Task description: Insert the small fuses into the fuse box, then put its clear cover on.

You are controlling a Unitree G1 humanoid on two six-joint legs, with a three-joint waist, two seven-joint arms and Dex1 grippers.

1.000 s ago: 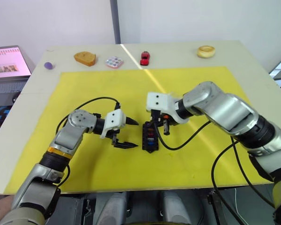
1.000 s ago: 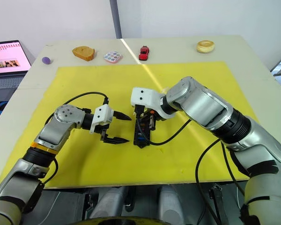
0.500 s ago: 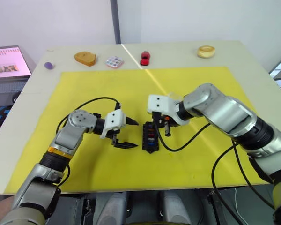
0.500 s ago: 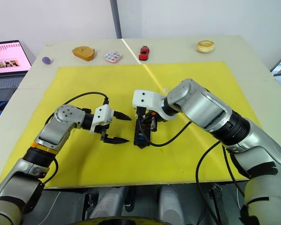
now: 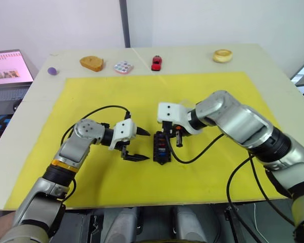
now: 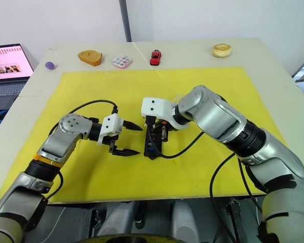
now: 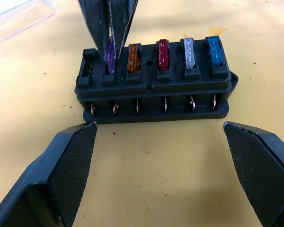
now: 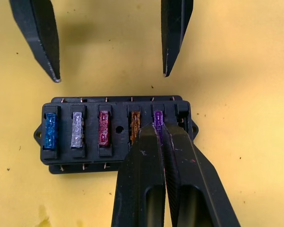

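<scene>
Yellow mat [image 5: 202, 91] wide around fuse box [image 5: 162, 148].

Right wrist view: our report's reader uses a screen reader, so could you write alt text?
The right hand pinches a purple fuse into the black fuse box, beside orange, red, clear and blue fuses already seated. The open left hand waits beyond, over the yellow mat.

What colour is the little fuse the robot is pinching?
Purple, held by the right gripper; the right wrist view shows it best.
</scene>
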